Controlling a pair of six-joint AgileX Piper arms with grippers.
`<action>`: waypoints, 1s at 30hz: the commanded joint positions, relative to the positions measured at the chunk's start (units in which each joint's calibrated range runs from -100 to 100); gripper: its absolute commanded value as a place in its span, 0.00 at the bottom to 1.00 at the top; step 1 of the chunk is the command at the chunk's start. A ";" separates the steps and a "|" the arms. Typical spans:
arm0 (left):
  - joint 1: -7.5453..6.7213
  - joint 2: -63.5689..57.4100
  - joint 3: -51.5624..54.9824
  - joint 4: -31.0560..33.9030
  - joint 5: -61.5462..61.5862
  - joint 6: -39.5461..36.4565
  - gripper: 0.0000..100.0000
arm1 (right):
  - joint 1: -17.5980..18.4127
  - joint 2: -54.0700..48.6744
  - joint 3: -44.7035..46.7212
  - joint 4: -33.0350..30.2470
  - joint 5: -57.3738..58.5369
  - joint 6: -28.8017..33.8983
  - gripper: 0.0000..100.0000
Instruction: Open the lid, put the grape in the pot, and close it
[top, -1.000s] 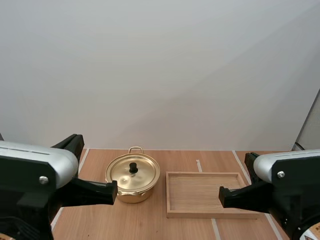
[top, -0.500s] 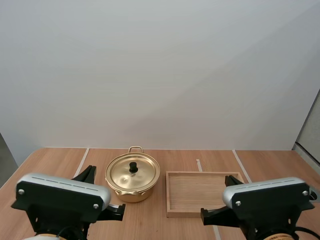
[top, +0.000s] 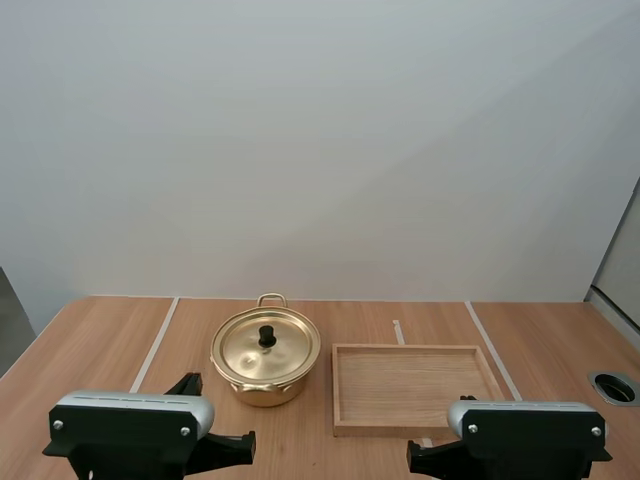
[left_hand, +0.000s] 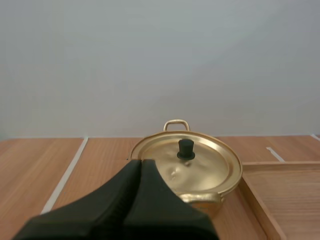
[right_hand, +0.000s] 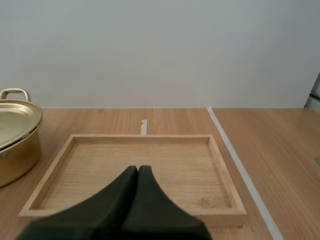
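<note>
A golden pot (top: 265, 362) stands on the wooden table with its lid (top: 266, 345) on, a black knob (top: 267, 335) at the lid's centre. In the left wrist view the pot (left_hand: 186, 165) lies just beyond my left gripper (left_hand: 140, 164), whose fingers lie together as one dark wedge, shut on nothing. My right gripper (right_hand: 137, 170) is also shut, its wedge hanging over the near part of the bare wooden tray (right_hand: 140, 172). In the high view both arms sit low at the near edge, the left gripper (top: 247, 441) short of the pot.
The wooden tray (top: 415, 385) lies right of the pot, nothing on it. White tape lines (top: 155, 340) cross the table. A round grommet hole (top: 614, 387) sits near the right edge.
Both arms have drawn back and sunk toward the near edge, uncovering more of the table. Pot, lid and tray have not moved.
</note>
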 joint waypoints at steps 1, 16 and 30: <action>0.22 -0.42 0.22 0.52 5.94 -0.75 0.00 | -0.21 -0.34 0.00 0.62 4.76 -0.13 0.00; 0.92 -0.42 0.22 0.95 4.99 -0.51 0.00 | -0.21 -0.34 0.00 0.62 5.88 -0.13 0.00; 0.92 -0.42 0.22 0.95 4.99 -0.51 0.00 | -0.21 -0.34 0.00 0.62 5.88 -0.13 0.00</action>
